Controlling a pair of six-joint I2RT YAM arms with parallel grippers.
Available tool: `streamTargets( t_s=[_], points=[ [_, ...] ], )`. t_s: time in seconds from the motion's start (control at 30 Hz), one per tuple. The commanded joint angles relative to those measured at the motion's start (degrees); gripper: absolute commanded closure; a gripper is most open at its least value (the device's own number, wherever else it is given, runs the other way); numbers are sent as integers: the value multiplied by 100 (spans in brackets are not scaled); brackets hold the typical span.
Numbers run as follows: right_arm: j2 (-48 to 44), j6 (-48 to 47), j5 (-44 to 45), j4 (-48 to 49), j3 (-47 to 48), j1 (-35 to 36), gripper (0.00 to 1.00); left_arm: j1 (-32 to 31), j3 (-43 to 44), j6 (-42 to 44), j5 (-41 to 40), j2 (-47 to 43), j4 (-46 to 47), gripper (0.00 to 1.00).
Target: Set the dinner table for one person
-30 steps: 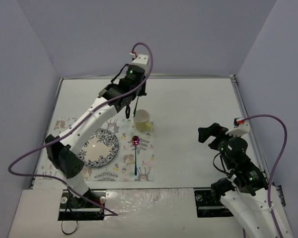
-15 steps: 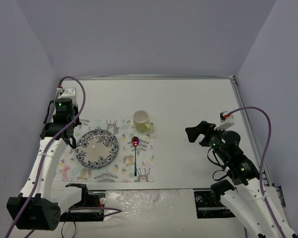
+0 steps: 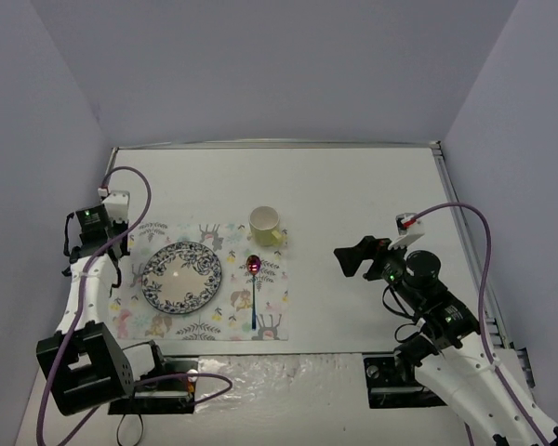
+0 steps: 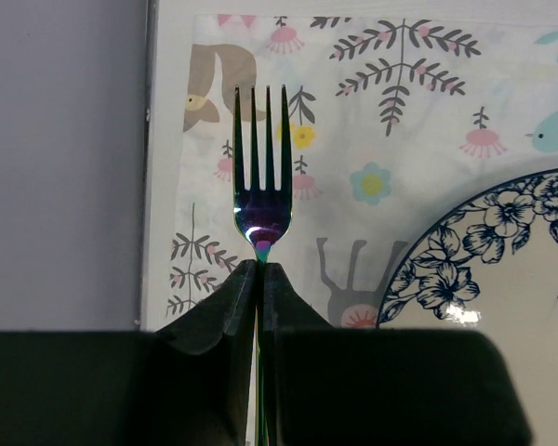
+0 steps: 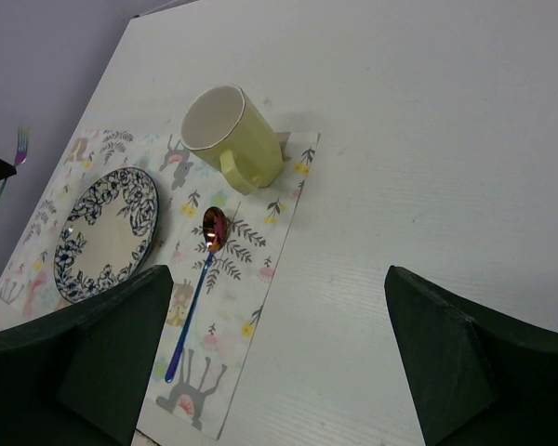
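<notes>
The white dinner table (image 3: 353,186) carries a floral placemat (image 3: 272,321). On the mat lie a blue-patterned plate (image 3: 181,276), a yellow-green cup (image 3: 265,225) and an iridescent spoon (image 3: 253,290) right of the plate. My left gripper (image 4: 259,267) is shut on the handle of an iridescent fork (image 4: 262,186). It holds the fork over the mat's left strip, left of the plate (image 4: 502,269), tines pointing away. In the top view this gripper (image 3: 121,263) is at the table's left edge. My right gripper (image 3: 352,260) is open and empty above bare table right of the mat.
The left wall (image 4: 60,158) stands close beside the fork. In the right wrist view the cup (image 5: 232,139), spoon (image 5: 200,279), plate (image 5: 107,232) and fork (image 5: 19,146) all show. A metal edging (image 3: 460,214) runs along the table's right side.
</notes>
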Motion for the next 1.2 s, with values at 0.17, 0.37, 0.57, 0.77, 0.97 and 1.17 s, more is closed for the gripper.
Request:
streamTargets(
  t_s=[0.17, 0.37, 0.57, 0.77, 0.97, 1.17],
  points=[
    [-19, -339, 536, 496, -62, 352, 5, 525, -215, 889, 850, 443, 890, 100],
    [-60, -394, 605, 489, -136, 421, 5, 650, -367, 984, 1084, 848, 777, 100],
    [1, -430, 755, 495, -141, 467, 5, 894, -409, 910, 1114, 1012, 910, 100],
    [40, -447, 808, 487, -144, 471, 5, 983, -318, 969, 1041, 1354, 855, 100],
    [81, -458, 825, 481, -158, 467, 5, 1003, -323, 951, 1020, 1492, 916, 100],
    [42, -462, 834, 487, -197, 472, 5, 1035, -323, 994, 1064, 1552, 926, 100]
  ],
)
